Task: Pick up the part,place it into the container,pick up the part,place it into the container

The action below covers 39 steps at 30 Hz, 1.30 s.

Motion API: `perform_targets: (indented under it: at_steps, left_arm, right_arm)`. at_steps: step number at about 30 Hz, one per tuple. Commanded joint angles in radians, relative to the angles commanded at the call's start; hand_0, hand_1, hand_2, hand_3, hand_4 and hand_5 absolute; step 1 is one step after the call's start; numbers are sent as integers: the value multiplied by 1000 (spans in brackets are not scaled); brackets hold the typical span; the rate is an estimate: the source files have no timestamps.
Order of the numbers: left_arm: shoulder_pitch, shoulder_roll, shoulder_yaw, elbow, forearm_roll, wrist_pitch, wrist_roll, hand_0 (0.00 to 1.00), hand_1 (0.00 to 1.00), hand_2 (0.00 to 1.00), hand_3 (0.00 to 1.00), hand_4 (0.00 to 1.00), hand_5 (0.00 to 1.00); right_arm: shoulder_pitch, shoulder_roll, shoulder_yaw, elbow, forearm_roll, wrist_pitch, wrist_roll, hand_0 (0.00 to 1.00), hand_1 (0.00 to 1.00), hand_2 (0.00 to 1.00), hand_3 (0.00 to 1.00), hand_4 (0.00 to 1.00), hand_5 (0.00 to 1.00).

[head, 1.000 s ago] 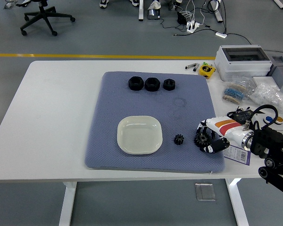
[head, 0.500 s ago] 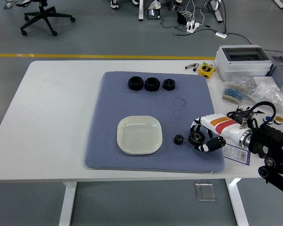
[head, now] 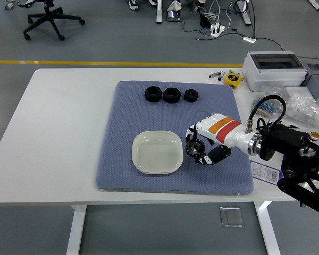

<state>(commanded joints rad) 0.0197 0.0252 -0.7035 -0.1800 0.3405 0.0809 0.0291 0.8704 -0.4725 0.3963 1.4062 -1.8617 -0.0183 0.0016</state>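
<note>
Right hand (head: 204, 144) curled around a black gear (head: 193, 149), held just right of the white dish (head: 157, 152) over the blue mat (head: 127, 117). Farther ahead, three black nuts (head: 170, 95) in a row.

the left part of the tabletop (head: 58, 133) lies bare, so a reach from that side meets nothing. on the blue mat (head: 127, 111), three black nuts (head: 170, 95) stand in a row near the far edge, well apart from the cream dish (head: 156, 152), with bare mat between. the right hand (head: 201, 147), holding a black gear (head: 193, 148), sits just beside the dish's right rim, blocking that side. the tabletop's right end is crowded with a grey box (head: 274, 69), bags and cables.
</note>
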Motion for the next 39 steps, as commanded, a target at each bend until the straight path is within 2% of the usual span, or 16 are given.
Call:
perform_targets:
  at_steps: [5, 8, 13, 14, 16, 19, 20, 21, 25, 26, 31, 32, 35, 37, 38, 39]
  left_arm:
    - [-4, 1, 13, 0, -16, 2, -4, 855, 813, 844, 611, 548, 787]
    - [-8, -3, -17, 0, 16, 10, 2, 853, 810, 842, 611, 546, 786]
    - [-16, -6, -32, 0, 39, 17, 6, 853, 810, 842, 611, 546, 786]
    - [-16, -6, -30, 0, 36, 18, 5, 854, 809, 840, 610, 550, 790]
    - [-15, -5, -24, 0, 27, 17, 0, 854, 809, 840, 610, 550, 790]
    - [-14, -5, -22, 0, 19, 18, -4, 854, 809, 840, 610, 550, 790]
    - [-15, -5, -20, 0, 17, 19, -4, 853, 807, 837, 607, 551, 790]
    - [-15, -5, -18, 0, 17, 19, -4, 853, 807, 837, 607, 551, 790]
    - [-18, -5, -18, 0, 24, 18, -1, 853, 807, 837, 607, 551, 790]
    - [-19, -5, -16, 0, 23, 18, -1, 853, 806, 838, 607, 550, 792]
    - [-20, -4, -15, 0, 23, 18, -1, 853, 806, 838, 607, 550, 792]
    - [-20, -4, -13, 0, 21, 18, -2, 852, 805, 837, 607, 548, 790]
    - [-20, -4, -9, 0, 14, 19, -4, 852, 805, 837, 607, 548, 790]
    - [-19, -3, -5, 0, 7, 19, -6, 852, 805, 837, 607, 548, 790]
    - [-18, -2, -3, 0, 5, 18, -8, 850, 802, 835, 606, 545, 786]
    - [-17, -2, -4, 0, 4, 18, -8, 850, 802, 835, 606, 545, 786]
  right_arm:
    - [70, 78, -56, -18, 12, 23, -15, 168, 263, 465, 485, 439, 142]
    - [109, 142, -91, -60, 10, 44, -26, 177, 283, 471, 487, 465, 133]
    - [146, 249, -118, -158, 33, 47, -69, 177, 283, 471, 487, 465, 133]
    - [151, 263, -123, -174, 39, 50, -90, 226, 378, 562, 547, 703, 251]
    - [162, 288, -135, -203, 43, 68, -135, 226, 378, 562, 547, 703, 251]
    - [177, 321, -152, -248, 59, 69, -158, 226, 378, 562, 547, 703, 251]
    - [182, 332, -157, -260, 59, 73, -165, 370, 546, 732, 770, 900, 367]
    - [186, 341, -161, -270, 58, 73, -166, 370, 546, 732, 770, 900, 367]
    - [192, 360, -164, -283, 28, 82, -176, 370, 546, 732, 770, 900, 367]
    - [194, 362, -163, -283, 22, 80, -174, 510, 649, 854, 998, 998, 580]
    - [195, 361, -151, -286, 6, 64, -165, 510, 649, 854, 998, 998, 580]
    - [193, 358, -145, -284, 3, 58, -163, 568, 682, 886, 998, 998, 602]
    - [186, 337, -118, -270, -3, 61, -163, 568, 682, 886, 998, 998, 602]
    - [180, 318, -94, -257, -11, 86, -171, 568, 682, 886, 998, 998, 602]
    - [175, 306, -80, -247, -17, 115, -189, 570, 668, 836, 956, 998, 589]
    - [168, 289, -64, -230, -23, 158, -214, 570, 668, 836, 956, 998, 589]
